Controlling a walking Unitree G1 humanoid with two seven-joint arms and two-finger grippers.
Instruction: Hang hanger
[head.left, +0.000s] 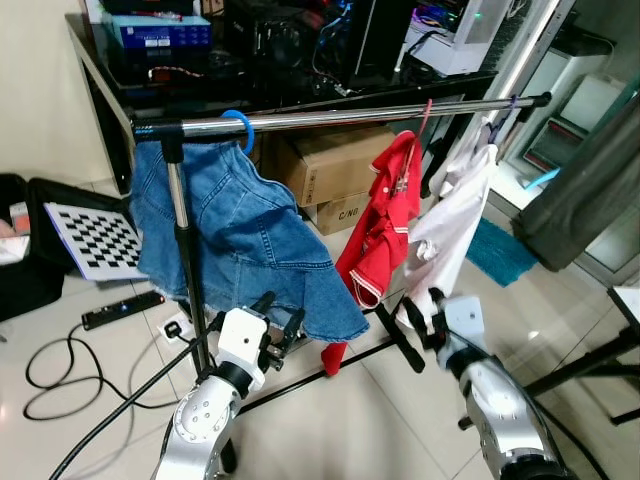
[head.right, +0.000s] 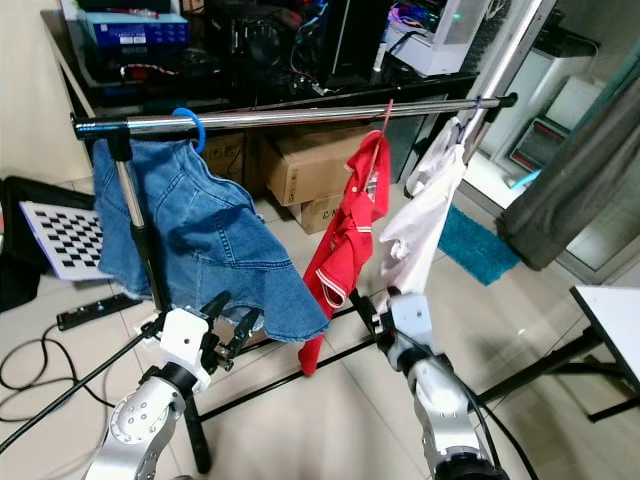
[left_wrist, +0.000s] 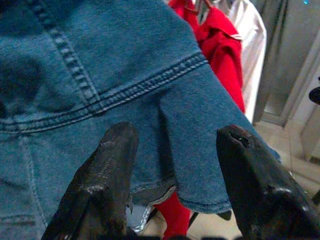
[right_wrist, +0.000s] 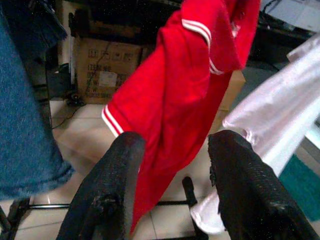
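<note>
A metal rail (head.left: 340, 117) runs across at chest height. A blue hanger hook (head.left: 240, 125) sits over the rail's left end and carries a denim skirt (head.left: 240, 240). Further right hang a red shirt (head.left: 385, 220) and a white shirt (head.left: 455, 220). My left gripper (head.left: 280, 312) is low, just below and in front of the skirt's hem (left_wrist: 200, 200); it is open and holds nothing. My right gripper (head.left: 422, 308) is also low, between the bottoms of the red shirt (right_wrist: 170, 115) and white shirt (right_wrist: 280, 135), open and holding nothing.
The rack's upright pole (head.left: 185, 250) and black base bar (head.left: 400, 350) stand close to both arms. Cardboard boxes (head.left: 330, 165) and a black desk (head.left: 300, 85) with computers are behind. A checkerboard sheet (head.left: 95, 238), power strip (head.left: 122, 310) and cables (head.left: 60, 370) lie at left.
</note>
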